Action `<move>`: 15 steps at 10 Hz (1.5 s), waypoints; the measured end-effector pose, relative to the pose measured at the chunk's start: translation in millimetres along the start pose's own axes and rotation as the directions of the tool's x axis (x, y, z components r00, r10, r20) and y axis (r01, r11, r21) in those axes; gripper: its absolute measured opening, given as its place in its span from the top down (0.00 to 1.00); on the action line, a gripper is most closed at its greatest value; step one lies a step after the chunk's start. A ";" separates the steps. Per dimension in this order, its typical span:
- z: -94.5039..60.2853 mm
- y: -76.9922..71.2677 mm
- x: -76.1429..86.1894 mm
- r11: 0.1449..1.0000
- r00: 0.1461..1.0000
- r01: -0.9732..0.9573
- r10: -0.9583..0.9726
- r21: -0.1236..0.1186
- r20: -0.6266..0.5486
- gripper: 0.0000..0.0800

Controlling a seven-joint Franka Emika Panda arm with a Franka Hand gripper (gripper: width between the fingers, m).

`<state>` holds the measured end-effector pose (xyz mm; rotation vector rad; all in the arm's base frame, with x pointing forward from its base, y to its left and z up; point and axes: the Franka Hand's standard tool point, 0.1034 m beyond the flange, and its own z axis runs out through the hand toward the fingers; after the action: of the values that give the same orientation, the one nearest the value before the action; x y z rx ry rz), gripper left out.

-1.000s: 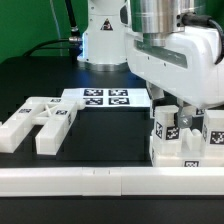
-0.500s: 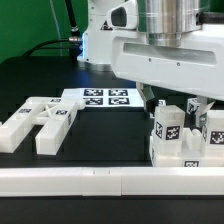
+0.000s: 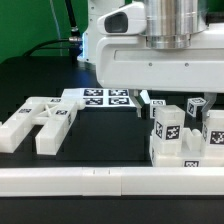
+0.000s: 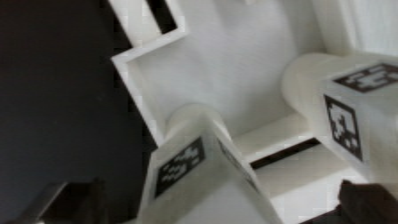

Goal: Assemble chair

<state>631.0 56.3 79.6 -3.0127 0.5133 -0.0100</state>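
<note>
Chair subassembly [image 3: 180, 145]: blocky white base with tagged posts [image 3: 168, 124] standing upright on it, at the exterior view's right, set against the white border rail [image 3: 90, 182] along the front of the tabletop [image 3: 100, 135]. The rail probably acts as a backstop so the base does not slide under insertion load. Tool [image 4: 214, 197]: spread wide, nothing pinched. In the wrist view both dark fingertips [image 4: 68, 198] sit far out to the sides, with one post below and between them, the other off to the right. It hangs directly above the subassembly, apart from it as far as I can tell. Two-pronged loose part [image 3: 40, 122] lies flat at the exterior view's left, well apart, tags up. Marker board [image 3: 105, 97] lies flat behind, between the two groups. Judgement: posts look seated, though their feet are hidden. Next fetch is likely the pronged part, and a grip across one prong looks feasible
</note>
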 end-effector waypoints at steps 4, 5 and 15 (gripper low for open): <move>-2.1 1.7 5.0 0.920 0.920 0.392 -0.391 -0.031 0.013 0.19; -2.1 1.0 5.0 0.891 0.892 0.452 -0.451 -0.037 0.014 0.19; -1.7 3.1 6.0 0.960 0.960 0.280 -0.280 -0.019 0.007 0.64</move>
<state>635.6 51.3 81.1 -3.0751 0.0819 -0.0175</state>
